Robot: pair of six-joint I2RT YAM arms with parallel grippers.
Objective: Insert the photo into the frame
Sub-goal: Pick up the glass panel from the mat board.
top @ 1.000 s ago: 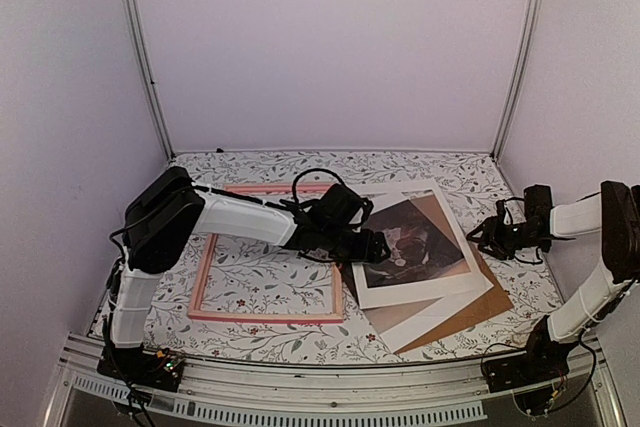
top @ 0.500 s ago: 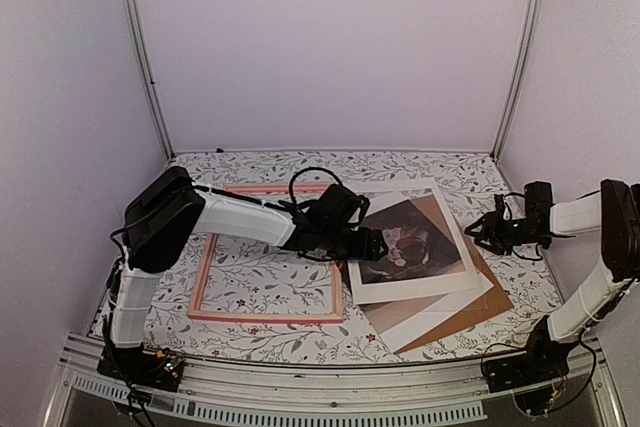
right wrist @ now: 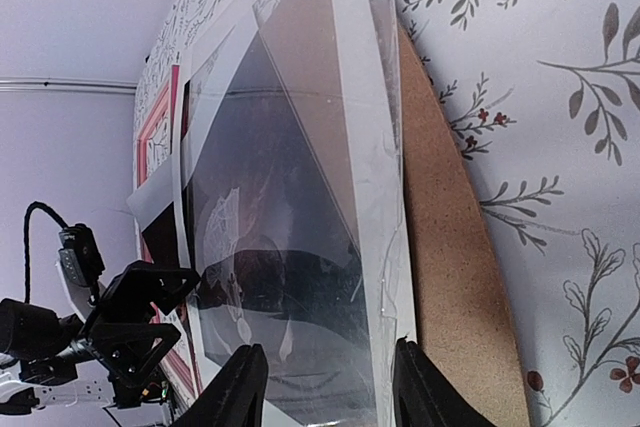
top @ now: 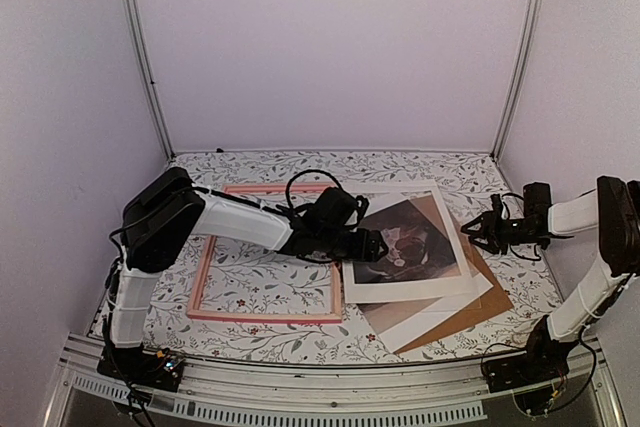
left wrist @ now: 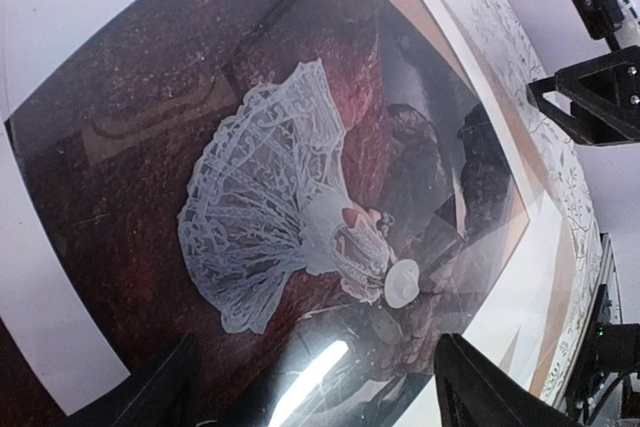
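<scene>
Floral tabletop (top: pixel 300 342): white mat (top: pixel 400 289) (atop brown board (top: pixel 480 302)) overlies photo (top: pixel 400 242), beside frame (top: pixel 265 318).

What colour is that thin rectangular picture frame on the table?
The rectangular picture frame is salmon pink; best seen from the top external view.

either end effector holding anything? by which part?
Nothing clearly held. Left end effector stands open over the dark reddish-brown photo; right end effector has jaws apart at the edge of the white rectangular mat, not clamped.
</scene>
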